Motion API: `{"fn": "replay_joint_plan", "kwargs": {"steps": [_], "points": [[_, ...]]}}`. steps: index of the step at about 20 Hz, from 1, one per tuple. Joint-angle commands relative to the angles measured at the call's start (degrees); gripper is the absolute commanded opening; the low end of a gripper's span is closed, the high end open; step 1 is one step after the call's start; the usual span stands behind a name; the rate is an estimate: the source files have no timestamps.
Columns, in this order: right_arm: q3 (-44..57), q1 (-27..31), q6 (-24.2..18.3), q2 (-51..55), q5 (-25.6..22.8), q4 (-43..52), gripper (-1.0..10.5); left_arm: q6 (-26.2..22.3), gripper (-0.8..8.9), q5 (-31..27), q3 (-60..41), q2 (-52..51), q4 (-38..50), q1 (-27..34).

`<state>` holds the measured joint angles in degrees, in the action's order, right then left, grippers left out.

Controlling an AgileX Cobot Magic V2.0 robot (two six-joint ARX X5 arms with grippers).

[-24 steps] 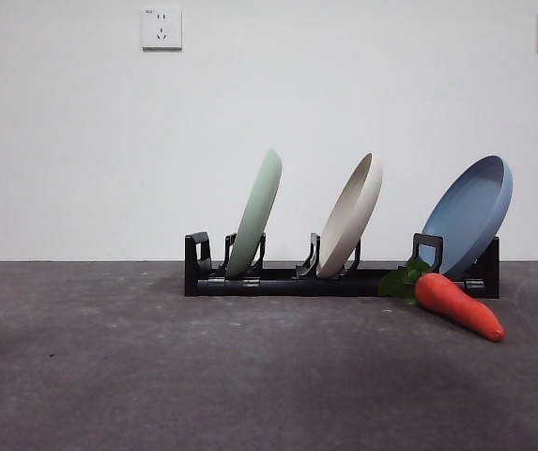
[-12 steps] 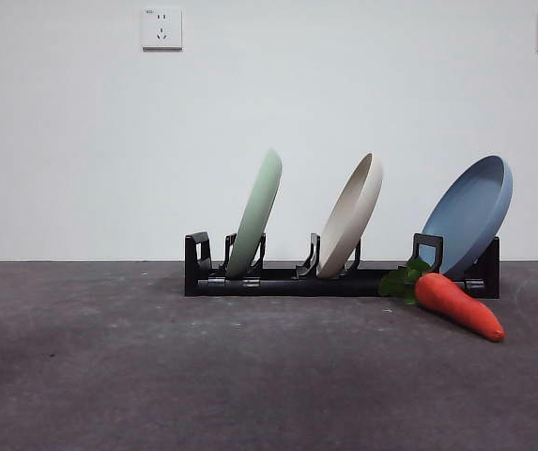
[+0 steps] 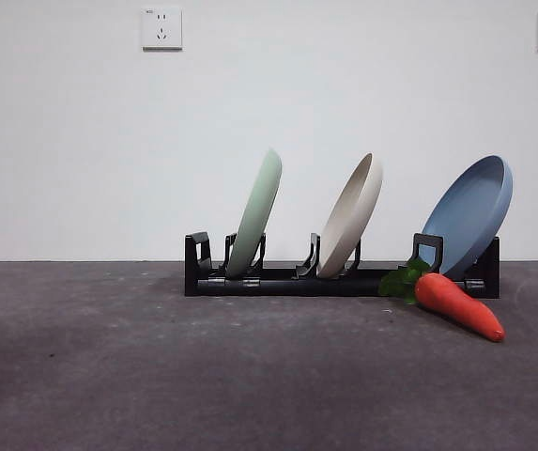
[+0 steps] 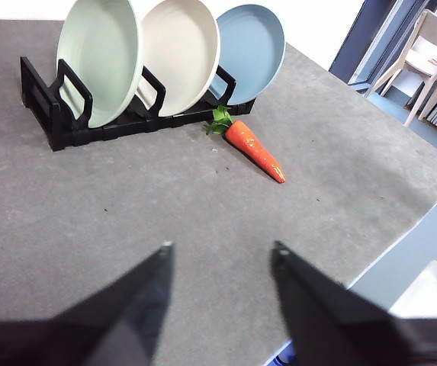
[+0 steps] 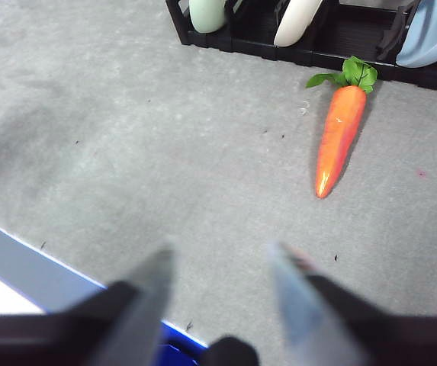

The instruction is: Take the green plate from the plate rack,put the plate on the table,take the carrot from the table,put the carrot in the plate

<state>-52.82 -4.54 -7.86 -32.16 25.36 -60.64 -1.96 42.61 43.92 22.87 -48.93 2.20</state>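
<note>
Left gripper (image 4: pixel 220 248): two black jaws spread apart with nothing between them, hanging over bare table near the edge.
Right gripper (image 5: pixel 220 252): two black jaws likewise parted and empty, above the near edge of the table.
Table (image 3: pixel 156 376): flat dark grey, mottled, rough surface; it bears the carrot and the rack.
Carrot (image 3: pixel 458 305): orange-red tapered toy with green leaves at the thick end, lying flat on the table ahead of both grippers, well apart from each; its leaves sit just beside the rack's front, its tip pointing away from the rack.
Plate rack (image 3: pixel 344 280): long, low black rack with upright prongs, beyond the carrot, far from both grippers.
Green plate (image 3: pixel 255 214): round, matte, pale mint-green plate with raised rim, standing tilted in the rack's end slot, the slot farthest from the carrot.
Cream-beige plate (image 3: pixel 351 216): round, tilted, in the middle slot.
Dusty blue plate (image 3: pixel 468 216): round, tilted, at the end just behind the carrot's leaves.
Wall (image 3: pixel 269 113): white, behind the rack, with two sockets (image 3: pixel 161 28).
</note>
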Motion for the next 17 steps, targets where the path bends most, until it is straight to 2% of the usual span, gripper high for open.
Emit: {"fn": "replay_joint_plan", "kwargs": {"steps": [1,4,6,9,13,17], "points": [[-0.1,-0.1,0.7,-0.1,0.0,0.3,6.6,-0.6,5.54,-0.2,0.1,0.0,0.6,-0.2],[-0.1,-0.1,0.7,-0.1,0.1,0.3,6.6,-0.4,5.54,-0.5,0.1,0.7,2.7,-0.9],[-0.1,-0.1,0.7,-0.3,0.0,0.3,6.6,2.3,5.54,-0.4,0.3,2.2,6.1,-1.4],[-0.1,-0.1,0.7,-0.9,0.1,0.3,6.6,2.4,5.53,-0.5,2.1,6.8,10.8,-2.2],[-0.1,-0.1,0.7,-1.7,0.1,0.3,6.6,4.0,5.52,-0.7,6.4,17.0,19.0,-4.7],[-0.1,-0.1,0.7,-2.6,0.0,0.3,6.6,5.0,5.52,-7.1,12.2,30.9,27.3,-11.3]]}}
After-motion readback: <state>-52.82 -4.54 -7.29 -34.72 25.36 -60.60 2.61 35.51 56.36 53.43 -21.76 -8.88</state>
